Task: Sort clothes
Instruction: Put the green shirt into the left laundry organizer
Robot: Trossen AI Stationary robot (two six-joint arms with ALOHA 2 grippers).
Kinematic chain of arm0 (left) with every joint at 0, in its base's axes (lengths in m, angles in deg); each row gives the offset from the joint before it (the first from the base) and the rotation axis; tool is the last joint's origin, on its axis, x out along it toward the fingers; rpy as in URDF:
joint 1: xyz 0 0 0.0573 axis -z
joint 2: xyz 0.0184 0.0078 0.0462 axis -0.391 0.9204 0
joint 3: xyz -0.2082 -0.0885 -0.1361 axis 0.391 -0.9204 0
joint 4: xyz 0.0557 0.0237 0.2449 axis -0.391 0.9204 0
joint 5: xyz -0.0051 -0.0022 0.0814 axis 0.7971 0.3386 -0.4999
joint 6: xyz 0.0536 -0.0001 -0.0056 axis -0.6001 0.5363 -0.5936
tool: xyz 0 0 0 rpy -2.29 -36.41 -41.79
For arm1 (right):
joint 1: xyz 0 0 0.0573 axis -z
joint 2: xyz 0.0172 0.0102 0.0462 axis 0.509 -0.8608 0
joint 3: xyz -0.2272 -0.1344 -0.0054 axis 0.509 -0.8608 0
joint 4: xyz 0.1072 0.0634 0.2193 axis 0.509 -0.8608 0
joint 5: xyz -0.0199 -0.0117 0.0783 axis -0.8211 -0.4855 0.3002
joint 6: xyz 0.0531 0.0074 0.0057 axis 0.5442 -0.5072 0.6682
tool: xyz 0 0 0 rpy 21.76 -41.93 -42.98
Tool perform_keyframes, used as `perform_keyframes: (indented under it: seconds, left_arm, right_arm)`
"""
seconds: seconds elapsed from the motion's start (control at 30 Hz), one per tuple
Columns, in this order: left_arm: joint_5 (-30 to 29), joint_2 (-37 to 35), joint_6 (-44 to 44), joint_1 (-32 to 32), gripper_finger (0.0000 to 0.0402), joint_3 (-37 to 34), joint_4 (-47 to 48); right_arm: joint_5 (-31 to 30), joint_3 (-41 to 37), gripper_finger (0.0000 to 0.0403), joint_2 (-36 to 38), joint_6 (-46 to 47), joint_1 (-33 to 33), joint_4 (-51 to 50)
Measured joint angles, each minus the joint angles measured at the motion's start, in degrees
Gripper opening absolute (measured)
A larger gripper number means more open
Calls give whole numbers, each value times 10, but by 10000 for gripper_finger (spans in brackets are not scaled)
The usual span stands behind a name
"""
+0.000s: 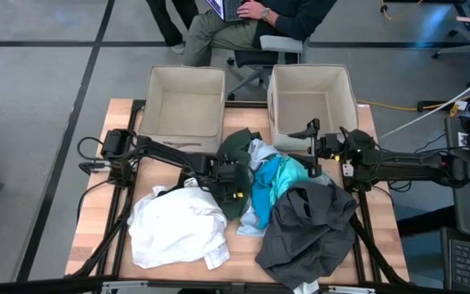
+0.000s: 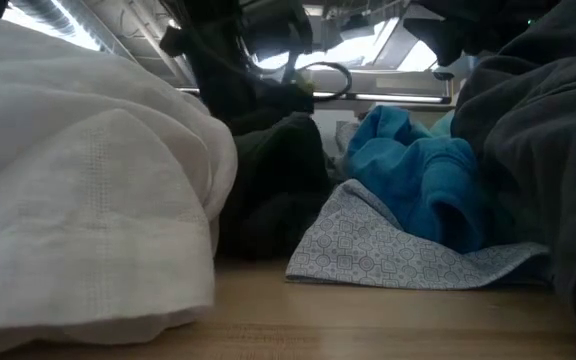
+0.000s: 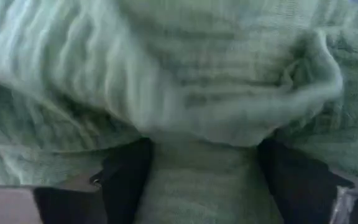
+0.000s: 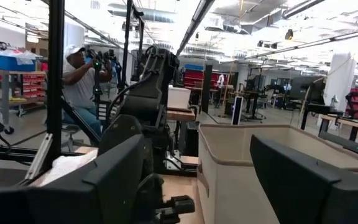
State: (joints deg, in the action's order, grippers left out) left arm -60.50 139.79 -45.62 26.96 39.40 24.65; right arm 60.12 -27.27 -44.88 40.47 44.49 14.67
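Note:
A pile of clothes lies on the table: a white garment (image 1: 178,224) at near left, a dark green knit one (image 1: 239,151) in the middle, a turquoise one (image 1: 272,184) over a pale blue one (image 1: 251,219), and a large dark grey one (image 1: 308,229) at near right. My left gripper (image 1: 237,181) is open and lowered into the dark green garment (image 3: 197,93). My right gripper (image 1: 310,135) is open and empty, held above the table beside the right bin's near wall, pointing toward the table's left. My left gripper comes down from above onto the dark green garment with its fingers (image 3: 126,180) open. A hump of the knit fabric (image 3: 204,174) stands between the two fingers and meets both. The garment lies on the table and on the pile.
Two beige fabric bins stand at the far edge, the right one and the left one, which also shows in the right wrist view (image 4: 229,168). A person (image 1: 251,20) sits just beyond the far edge. Bare wood shows at the table's far left.

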Motion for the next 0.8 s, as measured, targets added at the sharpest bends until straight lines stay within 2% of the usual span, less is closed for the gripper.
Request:
perform_keyframes:
  seconds: [0.17,0.6,0.8]
  left_arm:
    - [-1,22,-12,0,237,1,-9]
    - [-2,23,-14,0,19,0,-12]
    - [-26,21,-10,5,21,15,9]
  right_arm:
    - [0,0,298,-1,-1,0,2]
    - [0,0,298,0,-10,0,4]
    - [-1,0,298,0,-10,0,4]
